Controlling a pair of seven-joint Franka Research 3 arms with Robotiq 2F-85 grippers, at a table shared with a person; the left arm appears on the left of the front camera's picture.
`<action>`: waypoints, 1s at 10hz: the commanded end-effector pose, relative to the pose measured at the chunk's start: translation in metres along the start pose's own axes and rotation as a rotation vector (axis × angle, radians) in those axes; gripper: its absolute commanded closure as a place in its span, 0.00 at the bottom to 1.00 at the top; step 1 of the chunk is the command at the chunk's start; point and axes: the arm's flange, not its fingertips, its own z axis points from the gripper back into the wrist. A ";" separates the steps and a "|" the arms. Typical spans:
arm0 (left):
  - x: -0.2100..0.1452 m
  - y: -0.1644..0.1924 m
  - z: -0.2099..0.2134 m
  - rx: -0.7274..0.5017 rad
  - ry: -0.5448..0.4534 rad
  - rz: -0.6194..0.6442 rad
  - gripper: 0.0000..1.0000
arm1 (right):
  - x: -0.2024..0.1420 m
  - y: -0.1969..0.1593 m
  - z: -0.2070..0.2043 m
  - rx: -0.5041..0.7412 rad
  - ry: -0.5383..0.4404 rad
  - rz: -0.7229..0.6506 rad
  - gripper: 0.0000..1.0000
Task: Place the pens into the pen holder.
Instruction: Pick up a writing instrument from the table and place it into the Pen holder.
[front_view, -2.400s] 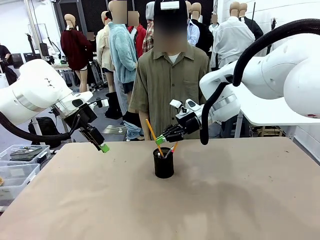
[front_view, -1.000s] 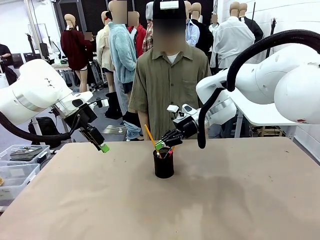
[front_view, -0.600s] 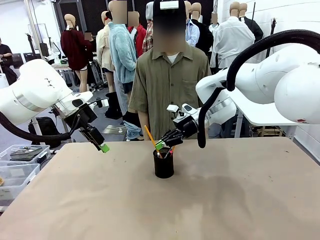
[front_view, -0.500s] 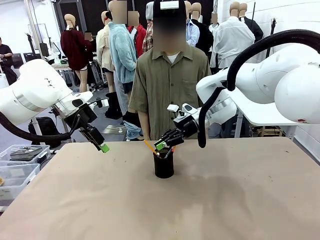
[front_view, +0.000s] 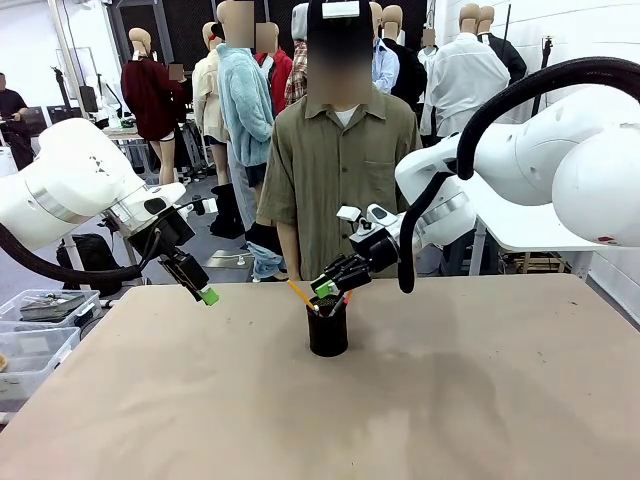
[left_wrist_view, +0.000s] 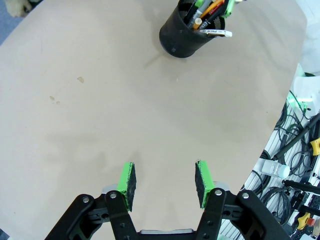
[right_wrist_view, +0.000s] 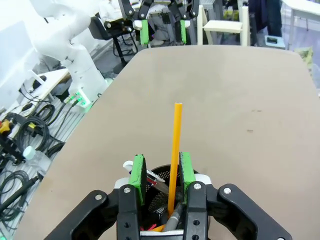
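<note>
Tan table (front_view: 480, 400) carried the pen holder (front_view: 327, 326) centrally, pens inside. Right gripper (front_view: 324, 288) hung directly above its rim, jaws parted around the yellow pencil (right_wrist_view: 173, 155), which leaned away from it. Left gripper (left_wrist_view: 165, 179) waited open, well apart.

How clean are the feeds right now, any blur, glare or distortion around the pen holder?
Front view: sharp and evenly lit, a soft shadow right of the pen holder. Left wrist view: wide-angle bending at the table edges, the holder crisp. Right wrist view: yellow-orange pencil sharp between the right gripper pads, no glare.
</note>
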 end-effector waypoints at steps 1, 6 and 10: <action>-0.001 0.001 0.001 -0.005 0.000 -0.011 0.37 | 0.017 0.031 0.017 -0.076 0.036 0.062 0.64; -0.001 0.001 0.001 -0.005 0.000 -0.011 0.37 | 0.060 0.111 0.067 -0.358 0.075 0.123 0.64; -0.001 0.001 0.001 -0.005 0.000 -0.011 0.37 | 0.050 0.192 0.107 -0.666 0.065 -0.108 0.64</action>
